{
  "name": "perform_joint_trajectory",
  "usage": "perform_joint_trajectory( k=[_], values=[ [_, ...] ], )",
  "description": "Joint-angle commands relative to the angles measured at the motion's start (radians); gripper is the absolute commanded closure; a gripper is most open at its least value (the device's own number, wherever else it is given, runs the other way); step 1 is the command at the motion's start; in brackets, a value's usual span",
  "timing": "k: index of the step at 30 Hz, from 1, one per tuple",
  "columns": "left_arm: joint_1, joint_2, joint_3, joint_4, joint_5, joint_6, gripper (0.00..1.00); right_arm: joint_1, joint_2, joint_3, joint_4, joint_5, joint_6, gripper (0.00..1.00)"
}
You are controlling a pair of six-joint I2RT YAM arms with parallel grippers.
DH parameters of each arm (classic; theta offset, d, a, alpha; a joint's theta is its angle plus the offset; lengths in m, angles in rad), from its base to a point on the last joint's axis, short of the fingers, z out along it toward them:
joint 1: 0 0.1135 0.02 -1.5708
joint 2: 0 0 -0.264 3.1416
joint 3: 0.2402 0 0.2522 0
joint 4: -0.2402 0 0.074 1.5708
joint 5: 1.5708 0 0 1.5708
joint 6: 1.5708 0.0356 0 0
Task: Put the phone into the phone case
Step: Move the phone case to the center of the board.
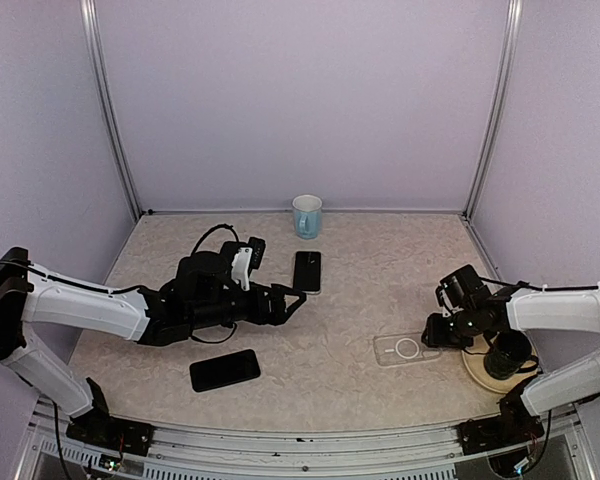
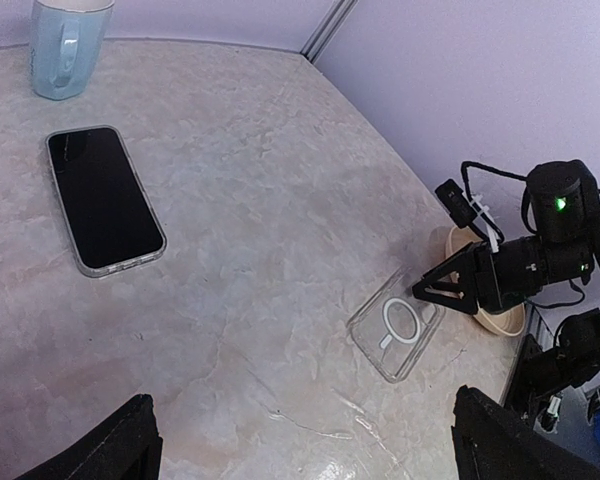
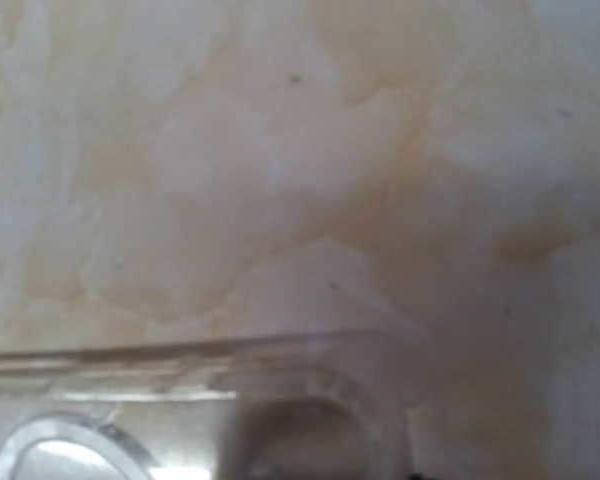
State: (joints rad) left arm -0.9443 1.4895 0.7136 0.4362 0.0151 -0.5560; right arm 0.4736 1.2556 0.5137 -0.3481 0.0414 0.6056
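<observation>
A: Beige marbled laminate is seen on the table (image 1: 380, 300). A pale blue mug (image 1: 307, 216) at its back is taken as reference. How are the end effectors set?

B: The left end effector (image 1: 292, 298) is found wide open, with nothing between its fingers (image 2: 120, 445), near the mug and to its front-left. The right end effector (image 1: 432, 333) is found low, well to the mug's front-right, at the edge of the clear phone case (image 1: 407, 349). Whether it is clamped cannot be told.

A: And the phones?

B: A rimmed phone (image 1: 307, 271) is laid flat just in front of the mug, and a bare phone (image 1: 225, 370) is laid well to its front-left. Each is judged stiff, slick, glass-faced and fairly heavy, and is best pinched across the long edges.

A: The case?

B: It is judged light, springy and prone to sliding, so a rim should be pinned.
</observation>
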Motion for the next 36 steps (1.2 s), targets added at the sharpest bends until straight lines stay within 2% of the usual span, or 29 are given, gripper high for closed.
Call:
perform_joint_trajectory(
  k=[1,5,11,21,36],
  values=[
    [-0.002,-0.005,0.03,0.003,-0.01,0.019,0.01,0.01,0.028,-0.009,0.051,-0.015,-0.002,0.63],
    [-0.002,-0.004,0.03,0.008,-0.01,0.017,0.01,0.01,0.04,-0.009,0.059,-0.019,-0.013,0.8],
    [-0.001,0.009,0.032,0.021,-0.005,0.009,0.01,0.01,0.046,-0.004,0.073,-0.037,-0.017,1.0],
    [-0.001,0.009,0.03,0.02,-0.01,0.009,0.01,0.022,0.09,0.064,0.092,-0.038,-0.014,1.0],
    [-0.001,-0.048,-0.017,0.009,-0.057,0.002,0.01,0.025,0.329,0.32,0.087,0.008,-0.101,1.0]
  ],
)
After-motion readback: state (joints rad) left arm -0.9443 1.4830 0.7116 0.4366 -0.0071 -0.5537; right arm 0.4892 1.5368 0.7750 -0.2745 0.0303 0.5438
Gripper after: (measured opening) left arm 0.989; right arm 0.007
